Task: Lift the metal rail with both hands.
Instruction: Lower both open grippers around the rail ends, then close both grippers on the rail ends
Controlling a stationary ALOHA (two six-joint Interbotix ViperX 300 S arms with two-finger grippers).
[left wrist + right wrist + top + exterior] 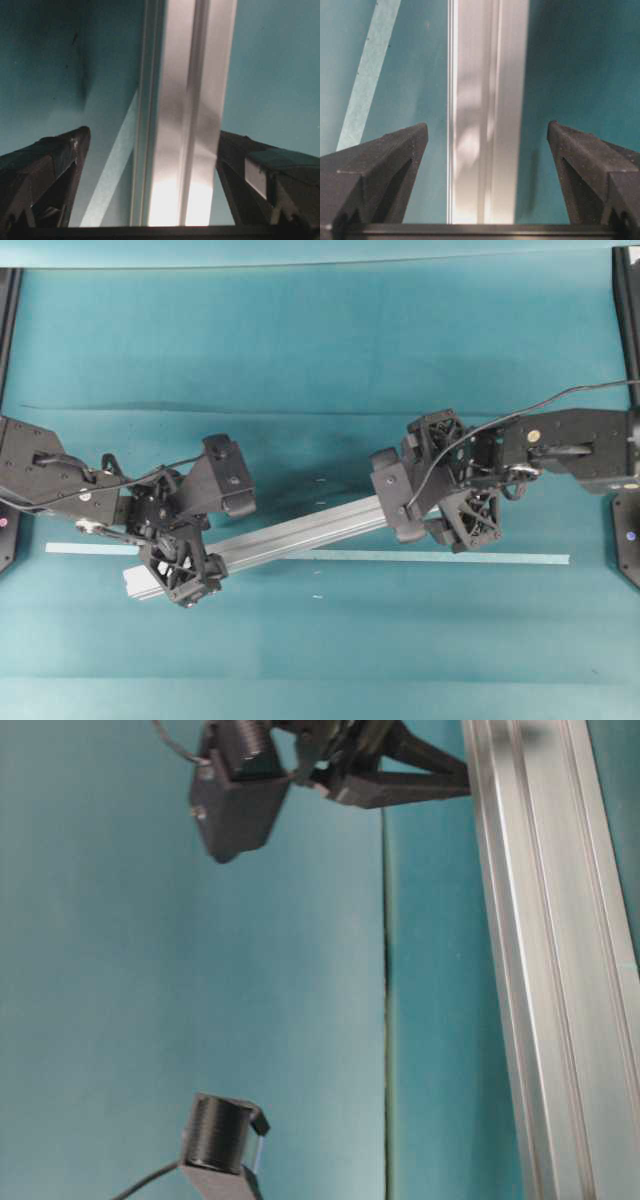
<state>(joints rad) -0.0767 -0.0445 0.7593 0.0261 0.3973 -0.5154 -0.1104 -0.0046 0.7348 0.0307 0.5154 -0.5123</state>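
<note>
**A:** Where is the rail (300, 532) sitting for you?

**B:** I see it lying on the teal table (300, 350), slanted; its left end is nearer me, its right end farther back; it crosses the pale tape strip (450, 558) that runs left to right along the near part of the table; the left end pokes out just past the left gripper (185, 565).

**A:** And that gripper, how does it stand?

**B:** Spread; on my left wrist feed the rail (182, 125) runs up the middle between the two fingers (42, 172); teal shows between the left finger and the rail; the right finger sits close to the rail's edge, though I cannot tell whether it touches.

**A:** The right gripper (440, 505)?

**B:** Spread too; it hangs over the rail's right end; on my right wrist feed the rail (487, 115) sits centred, with clear teal gaps to both fingers (380, 170), so nothing is pinched; the tape strip (367, 75) shows off to the left there.

**A:** Anything from the table-level camera?

**B:** The rail (560, 960) fills one side of that view, grooves plain along its length; I cannot tell from it whether the rail is off the table.
</note>
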